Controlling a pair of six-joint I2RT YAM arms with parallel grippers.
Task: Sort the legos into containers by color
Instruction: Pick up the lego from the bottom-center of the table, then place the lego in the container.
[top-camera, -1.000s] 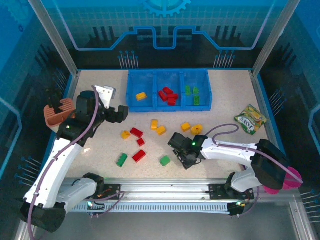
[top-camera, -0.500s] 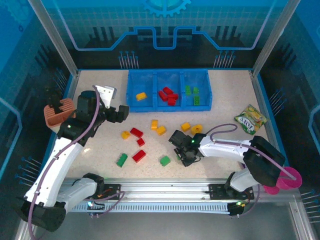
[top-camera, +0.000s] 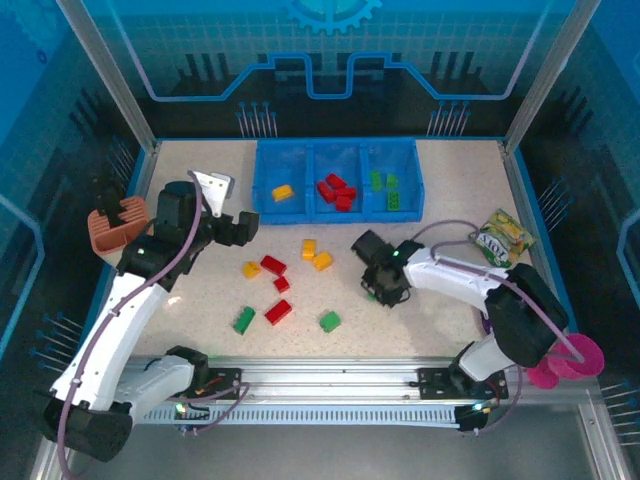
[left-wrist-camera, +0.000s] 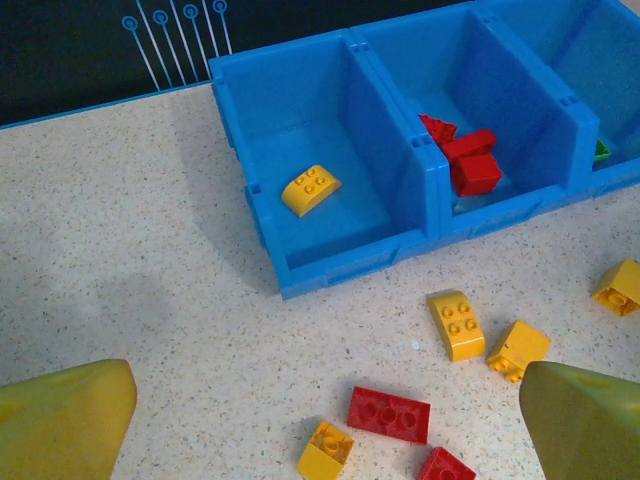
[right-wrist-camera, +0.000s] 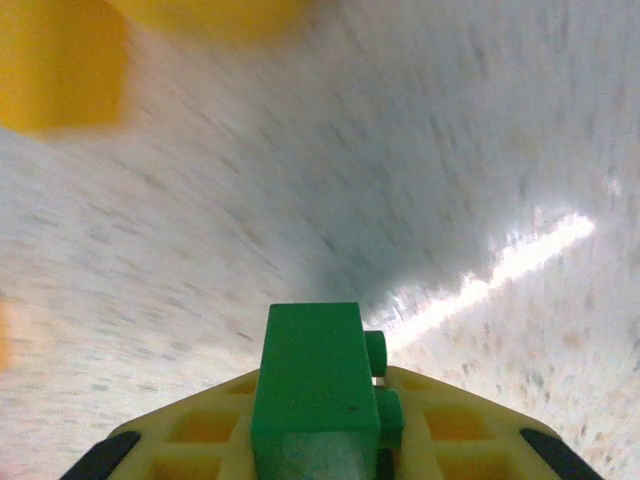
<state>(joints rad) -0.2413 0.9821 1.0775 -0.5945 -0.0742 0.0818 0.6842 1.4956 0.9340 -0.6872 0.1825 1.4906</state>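
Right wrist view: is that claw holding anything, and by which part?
Yes: the right claw holds a green lego by its near end, studs facing sideways.

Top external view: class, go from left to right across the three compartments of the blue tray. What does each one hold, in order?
Yellow brick → red bricks → green bricks

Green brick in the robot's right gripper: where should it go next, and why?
Probably carry it to the right-hand compartment of the blue tray. The right gripper is shut on the green brick, and that compartment already holds green bricks, with red bricks in the middle and a yellow brick on the left.
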